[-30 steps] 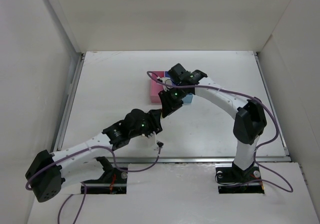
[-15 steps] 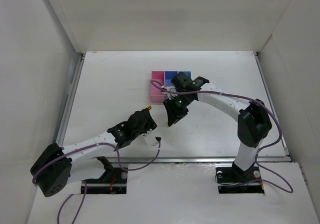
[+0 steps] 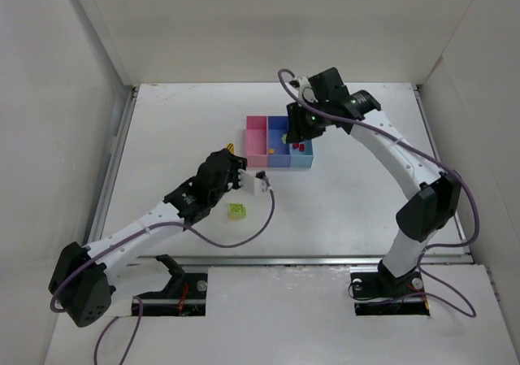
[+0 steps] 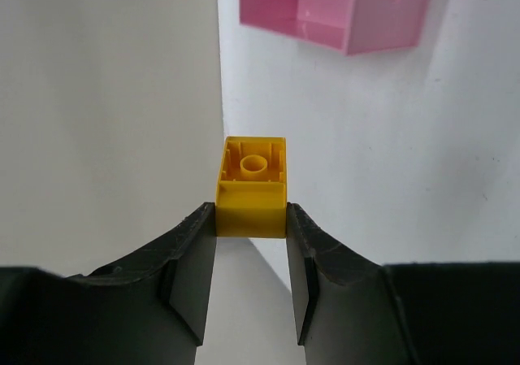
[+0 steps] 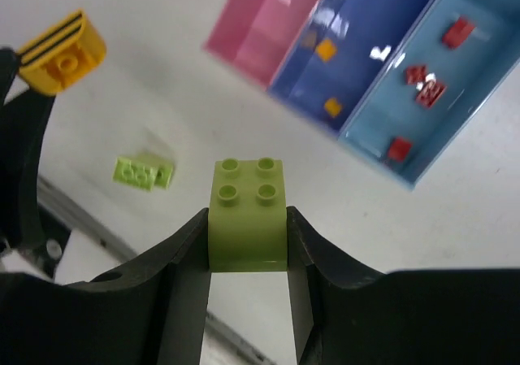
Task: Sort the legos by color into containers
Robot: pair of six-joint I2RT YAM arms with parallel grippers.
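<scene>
**Left hand** (image 4: 252, 223): pinched a yellow brick (image 4: 253, 178) by its near edge only, aloft, short of the pink bin (image 4: 357, 11).
**Right hand** (image 5: 248, 231): pressed onto a lime brick (image 5: 247, 198), aloft near the bins.
**Medium blue bin** (image 5: 382, 23): held orange pieces.
**Light blue bin** (image 5: 471, 97): held red pieces.
**Lime clump** (image 5: 143, 173): lay loose on the desk (image 5: 187, 113).
**Risks:**
- The shallow hold might let the yellow brick pivot out.
- Two arms crowding the joined bins might collide.
- An off-target release would mix colours.
</scene>
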